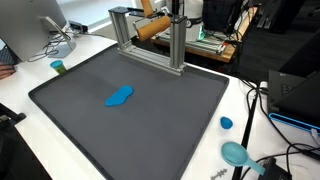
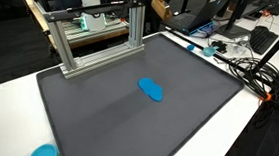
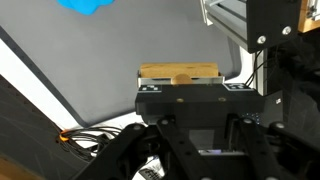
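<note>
— Start at the left. What do you see?

— In an exterior view, a small teal cup (image 1: 58, 67) stands on the white tabletop (image 1: 20, 98), just off the left corner of the grey mat (image 1: 170, 120).

— And further in?

— A flat blue piece (image 1: 119, 96) lies on its own near the middle of the mat, well apart from my claw (image 3: 179, 80). From my wrist it shows only at the top edge.

— And the claw itself?

— It is closed on a wooden roller (image 3: 178, 73). The wrist view shows the roller gripped between my fingers and lying level. In the exterior view the roller hangs in the air in front of the upper part of the metal frame (image 1: 180, 50), which stands at the mat's far edge. I cannot tell whether the roller and the frame touch.

— What is to the right?

— A blue cap (image 1: 227, 123) sits on the tabletop just beside the mat's right edge. A teal scoop (image 1: 235, 152) lies nearer the front corner.
</note>
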Action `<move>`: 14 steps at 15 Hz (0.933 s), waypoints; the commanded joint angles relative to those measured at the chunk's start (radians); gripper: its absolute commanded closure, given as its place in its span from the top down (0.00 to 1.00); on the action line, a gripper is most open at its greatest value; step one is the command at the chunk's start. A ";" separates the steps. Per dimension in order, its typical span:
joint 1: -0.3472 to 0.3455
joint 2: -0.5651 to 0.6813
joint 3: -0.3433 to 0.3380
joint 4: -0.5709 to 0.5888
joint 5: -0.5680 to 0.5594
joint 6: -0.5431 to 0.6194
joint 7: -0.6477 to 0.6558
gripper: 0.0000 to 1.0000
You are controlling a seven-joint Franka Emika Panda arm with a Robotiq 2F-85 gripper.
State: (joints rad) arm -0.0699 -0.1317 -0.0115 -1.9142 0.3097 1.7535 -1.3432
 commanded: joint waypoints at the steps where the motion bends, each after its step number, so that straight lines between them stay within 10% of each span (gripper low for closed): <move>1: 0.024 0.006 -0.023 0.003 -0.003 -0.002 0.003 0.22; 14: 0.056 -0.021 0.019 -0.068 -0.272 0.142 0.880 0.22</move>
State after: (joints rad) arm -0.0195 -0.1139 0.0110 -1.9380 0.1067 1.8861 -0.6161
